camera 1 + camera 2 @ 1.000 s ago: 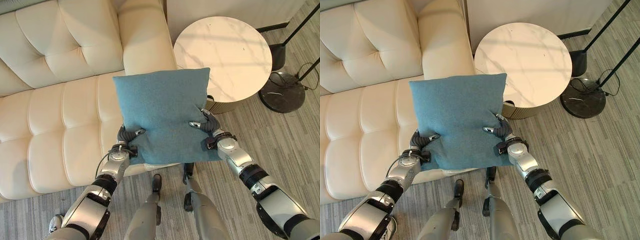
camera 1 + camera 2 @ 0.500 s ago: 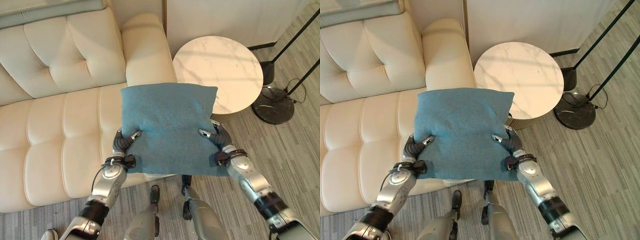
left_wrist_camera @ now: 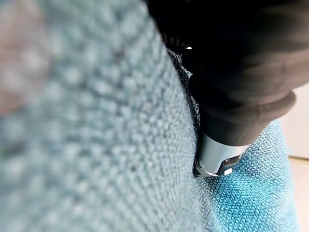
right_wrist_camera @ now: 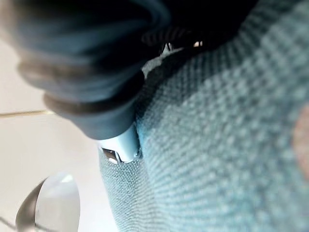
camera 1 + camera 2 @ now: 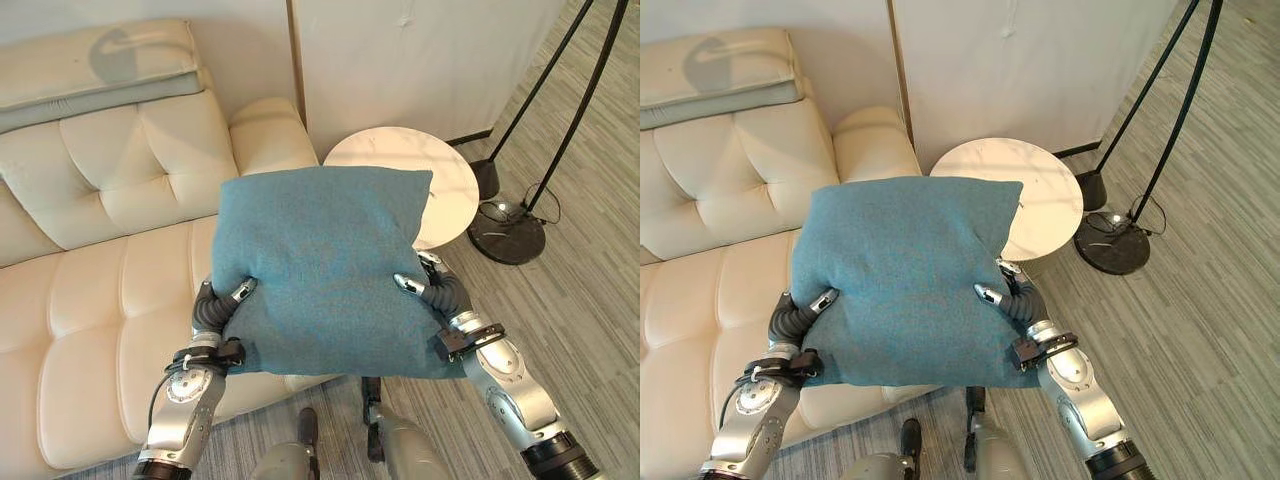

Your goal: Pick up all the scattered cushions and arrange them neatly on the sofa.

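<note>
Both robot hands pinch a blue cushion [image 5: 325,265] by its side edges, the left hand [image 5: 215,310] and right hand [image 5: 440,295] holding it up above the cream sofa [image 5: 90,290]. Beyond stands a round table [image 5: 452,185].

Silver-grey arms, dark ribbed wrist covers.

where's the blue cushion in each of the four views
Left eye view: blue cushion mid-frame, pinched between both hands.
Right eye view: mid-frame too, before the sofa.
Left wrist view: close-up weave against the left hand.
Right wrist view: weave beside the right hand.
Shared landmark: round table.
</note>
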You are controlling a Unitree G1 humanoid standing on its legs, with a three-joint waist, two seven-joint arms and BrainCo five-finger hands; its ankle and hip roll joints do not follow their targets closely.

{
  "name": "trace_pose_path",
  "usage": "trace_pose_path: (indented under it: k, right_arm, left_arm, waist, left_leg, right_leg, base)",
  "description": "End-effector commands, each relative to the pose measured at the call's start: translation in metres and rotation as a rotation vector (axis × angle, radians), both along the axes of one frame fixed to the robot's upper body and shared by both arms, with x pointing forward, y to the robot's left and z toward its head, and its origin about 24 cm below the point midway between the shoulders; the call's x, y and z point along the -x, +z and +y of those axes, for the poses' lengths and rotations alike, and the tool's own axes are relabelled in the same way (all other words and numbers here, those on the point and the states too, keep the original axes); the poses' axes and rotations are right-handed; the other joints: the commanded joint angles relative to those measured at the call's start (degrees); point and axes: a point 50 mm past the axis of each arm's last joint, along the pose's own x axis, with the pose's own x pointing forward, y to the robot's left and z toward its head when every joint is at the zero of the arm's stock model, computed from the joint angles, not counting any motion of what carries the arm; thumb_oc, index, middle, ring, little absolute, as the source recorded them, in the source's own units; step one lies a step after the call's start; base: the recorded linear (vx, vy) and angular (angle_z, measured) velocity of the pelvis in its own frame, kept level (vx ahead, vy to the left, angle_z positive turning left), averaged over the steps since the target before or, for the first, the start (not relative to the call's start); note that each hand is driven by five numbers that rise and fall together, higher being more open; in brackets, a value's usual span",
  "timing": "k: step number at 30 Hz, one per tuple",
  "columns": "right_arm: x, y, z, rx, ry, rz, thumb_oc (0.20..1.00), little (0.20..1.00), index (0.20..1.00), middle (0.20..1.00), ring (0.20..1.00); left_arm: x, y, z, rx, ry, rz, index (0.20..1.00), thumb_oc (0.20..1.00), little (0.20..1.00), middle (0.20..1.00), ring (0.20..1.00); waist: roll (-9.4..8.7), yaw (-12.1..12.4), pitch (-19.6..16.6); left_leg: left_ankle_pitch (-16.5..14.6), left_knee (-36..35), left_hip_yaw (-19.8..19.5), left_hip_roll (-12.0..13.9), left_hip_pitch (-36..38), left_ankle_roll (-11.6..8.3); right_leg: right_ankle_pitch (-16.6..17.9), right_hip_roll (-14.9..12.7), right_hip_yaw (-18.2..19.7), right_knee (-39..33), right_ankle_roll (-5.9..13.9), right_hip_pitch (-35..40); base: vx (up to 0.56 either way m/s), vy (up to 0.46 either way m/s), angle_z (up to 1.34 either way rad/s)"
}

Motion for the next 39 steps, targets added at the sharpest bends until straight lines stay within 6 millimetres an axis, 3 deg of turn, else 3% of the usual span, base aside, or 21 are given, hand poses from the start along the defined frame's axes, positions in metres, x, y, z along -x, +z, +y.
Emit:
trace_pose_path:
  k: [1,2,3,4,5,6,9,10,11,12,13,15,16,17,18,21,24,26,32,39]
  right_arm:
    - [0.010,0.048,0.042,-0.116,0.206,-0.281,0.200,0.200,0.200,0.200,0.200]
    - [0.011,0.051,0.040,-0.121,0.191,-0.297,0.200,0.200,0.200,0.200,0.200]
    - [0.011,0.051,0.040,-0.121,0.190,-0.297,0.200,0.200,0.200,0.200,0.200]
    - [0.009,0.054,0.036,-0.145,0.166,-0.307,0.200,0.200,0.200,0.200,0.200]
    - [0.009,0.054,0.036,-0.145,0.166,-0.307,0.200,0.200,0.200,0.200,0.200]
    - [0.010,0.059,0.031,-0.164,0.153,-0.323,0.200,0.200,0.200,0.200,0.200]
    - [0.009,0.061,0.029,-0.166,0.149,-0.329,0.200,0.200,0.200,0.200,0.200]
    - [0.009,0.060,0.025,-0.149,0.133,-0.326,0.200,0.200,0.200,0.200,0.200]
    - [0.009,0.060,0.025,-0.149,0.133,-0.326,0.200,0.200,0.200,0.200,0.200]
    - [0.011,0.060,0.023,-0.139,0.127,-0.326,0.200,0.200,0.200,0.200,0.200]
    - [0.011,0.060,0.022,-0.138,0.127,-0.326,0.200,0.200,0.200,0.200,0.200]
    - [0.016,0.060,0.022,-0.137,0.142,-0.330,0.200,0.200,0.200,0.200,0.200]
    - [0.016,0.060,0.021,-0.137,0.142,-0.331,0.200,0.200,0.200,0.200,0.200]
    - [0.016,0.063,0.020,-0.129,0.141,-0.345,0.200,0.200,0.200,0.200,0.200]
    - [0.015,0.063,0.020,-0.129,0.141,-0.346,0.200,0.200,0.200,0.200,0.200]
    - [0.020,0.065,0.013,-0.134,0.118,-0.357,0.200,0.200,0.200,0.200,0.200]
    - [0.022,0.062,0.010,-0.139,0.103,-0.343,0.200,0.200,0.200,0.200,0.200]
    - [0.023,0.057,0.009,-0.137,0.097,-0.320,0.200,0.200,0.200,0.200,0.200]
    - [0.023,0.052,0.014,-0.139,0.116,-0.290,0.200,0.200,0.200,0.200,0.200]
    - [0.022,0.047,0.030,-0.234,0.183,-0.237,0.200,0.200,0.200,0.200,0.200]
  left_arm:
    - [-0.010,0.049,-0.036,-0.027,-0.209,-0.279,0.200,0.200,0.200,0.200,0.200]
    - [-0.010,0.050,-0.034,-0.030,-0.200,-0.283,0.200,0.200,0.200,0.200,0.200]
    - [-0.010,0.050,-0.034,-0.030,-0.201,-0.283,0.200,0.200,0.200,0.200,0.200]
    - [-0.010,0.051,-0.034,-0.031,-0.194,-0.288,0.200,0.200,0.200,0.200,0.200]
    - [-0.010,0.051,-0.034,-0.031,-0.194,-0.288,0.200,0.200,0.200,0.200,0.200]
    - [-0.010,0.053,-0.036,-0.026,-0.197,-0.301,0.200,0.200,0.200,0.200,0.200]
    - [-0.012,0.057,-0.038,-0.021,-0.199,-0.320,0.200,0.200,0.200,0.200,0.200]
    - [-0.013,0.060,-0.043,-0.017,-0.212,-0.334,0.200,0.200,0.200,0.200,0.200]
    - [-0.013,0.061,-0.043,-0.017,-0.212,-0.335,0.200,0.200,0.200,0.200,0.200]
    - [-0.014,0.063,-0.049,-0.009,-0.243,-0.346,0.200,0.200,0.200,0.200,0.200]
    - [-0.014,0.063,-0.049,-0.008,-0.244,-0.347,0.200,0.200,0.200,0.200,0.200]
    - [-0.015,0.066,-0.057,0.009,-0.283,-0.366,0.200,0.200,0.200,0.200,0.200]
    - [-0.016,0.066,-0.058,0.009,-0.283,-0.366,0.200,0.200,0.200,0.200,0.200]
    - [-0.019,0.069,-0.064,0.025,-0.302,-0.381,0.200,0.200,0.200,0.200,0.200]
    - [-0.019,0.070,-0.064,0.024,-0.302,-0.381,0.200,0.200,0.200,0.200,0.200]
    - [-0.023,0.071,-0.076,0.064,-0.337,-0.385,0.200,0.200,0.200,0.200,0.200]
    - [-0.021,0.066,-0.079,0.072,-0.358,-0.361,0.200,0.200,0.200,0.200,0.200]
    - [-0.019,0.062,-0.077,0.058,-0.358,-0.341,0.200,0.200,0.200,0.200,0.200]
    - [-0.014,0.056,-0.070,0.030,-0.350,-0.312,0.200,0.200,0.200,0.200,0.200]
    - [-0.013,0.052,-0.063,0.005,-0.340,-0.295,0.200,0.200,0.200,0.200,0.200]
  waist:
    - [-1.86,2.44,-6.61]
    - [-2.57,4.19,-7.22]
    - [-2.60,4.18,-7.21]
    - [-2.11,5.21,-7.42]
    - [-2.11,5.17,-7.47]
    - [-0.58,5.51,-6.56]
    - [0.82,4.92,-4.87]
    - [0.88,3.13,-4.00]
    - [1.04,3.11,-4.09]
    - [-0.14,1.24,-4.21]
    - [-0.03,1.23,-4.27]
    - [-1.23,-0.73,-5.03]
    - [-1.20,-0.79,-5.10]
    - [-1.41,-2.10,-5.40]
    - [-1.41,-2.14,-5.44]
    - [-0.49,-4.76,-6.58]
    - [0.79,-5.76,-7.45]
    - [1.31,-6.02,-7.87]
    - [0.79,-5.28,-7.61]
    - [-0.43,-3.51,-6.79]
  left_leg:
    - [4.13,-5.32,0.63,-4.32,-4.38,-1.79]
    - [6.36,-5.27,0.16,-4.70,-7.40,-2.77]
    - [6.37,-5.28,0.14,-4.72,-7.37,-2.78]
    - [9.19,-5.48,0.27,-4.66,-11.02,-5.10]
    - [9.20,-5.48,0.22,-4.66,-11.06,-5.13]
    - [12.27,-6.02,0.13,-3.71,-14.09,-7.49]
    - [13.01,-5.69,-0.46,-3.24,-16.33,-8.96]
    - [9.74,-1.83,0.46,-3.43,-15.66,-7.48]
    - [9.79,-1.74,0.37,-3.31,-15.89,-7.49]
    - [5.00,2.33,3.26,-2.78,-13.89,-5.49]
    - [5.03,2.44,3.21,-2.69,-14.09,-5.49]
    - [-1.19,5.31,4.67,-1.42,-8.88,-4.89]
    - [-0.99,5.19,4.60,-1.42,-9.00,-4.88]
    - [-3.09,4.93,7.31,0.81,-4.89,-5.16]
    - [-2.86,4.79,7.28,0.78,-4.99,-5.14]
    - [-3.47,1.72,16.57,6.50,0.80,-7.09]
    - [-1.55,-2.78,21.17,8.13,3.26,-8.69]
    - [-0.66,-5.65,20.68,7.52,4.97,-9.18]
    - [-1.74,-5.90,19.85,5.68,5.78,-7.87]
    - [-5.37,-2.32,17.04,1.85,3.11,-4.66]
  right_leg:
    - [0.79,1.87,0.70,-5.79,-1.91,11.47]
    - [-0.76,2.84,1.40,-9.40,-2.71,14.68]
    - [-0.75,2.82,1.37,-9.48,-2.73,14.75]
    - [-5.87,4.73,2.19,-17.38,-5.12,17.67]
    - [-5.79,4.74,2.15,-17.56,-5.15,17.73]
    - [-7.56,6.19,1.93,-20.22,-6.81,16.51]
    - [-7.22,6.47,0.67,-19.73,-7.37,14.12]
    - [-5.79,4.91,-1.64,-19.09,-6.72,11.61]
    - [-5.60,5.06,-1.69,-19.18,-6.74,11.47]
    - [-3.30,2.20,-4.20,-20.15,-5.98,10.15]
    - [-3.13,2.30,-4.24,-20.26,-6.00,10.06]
    - [-0.99,-0.31,-6.97,-22.19,-5.55,9.36]
    - [-0.80,-0.28,-7.04,-22.33,-5.56,9.27]
    - [0.07,-1.61,-9.34,-23.44,-5.14,9.16]
    - [0.26,-1.62,-9.39,-23.56,-5.15,9.08]
    - [0.23,-3.76,-14.68,-24.34,-3.80,10.01]
    - [1.66,-4.73,-18.26,-26.63,-2.94,10.82]
    - [2.71,-4.74,-19.33,-28.32,-2.48,12.62]
    - [3.17,-5.66,-19.34,-27.98,-1.73,14.23]
    - [3.77,-9.24,-17.32,-25.11,0.07,13.00]
  base:
    - [-0.24,-0.160,0.64]
    - [-0.18,-0.109,0.50]
    - [-0.38,-0.193,0.32]
    - [-0.20,-0.087,0.17]
    - [-0.48,-0.164,0.40]
    - [-0.28,-0.081,0.55]
    - [-0.48,-0.020,0.46]
    - [-0.29,0.039,0.22]
    - [-0.46,0.061,0.37]
    - [-0.19,0.024,0.47]
    - [-0.25,0.019,0.87]
    - [-0.17,0.006,0.97]
    - [-0.17,0.047,0.74]
    - [-0.09,0.037,0.52]
    - [-0.11,0.070,0.85]
    - [0.00,0.101,0.72]
    - [0.01,0.112,1.00]
    - [0.08,0.169,0.72]
    - [0.06,0.167,0.30]
    - [0.03,0.209,-0.04]
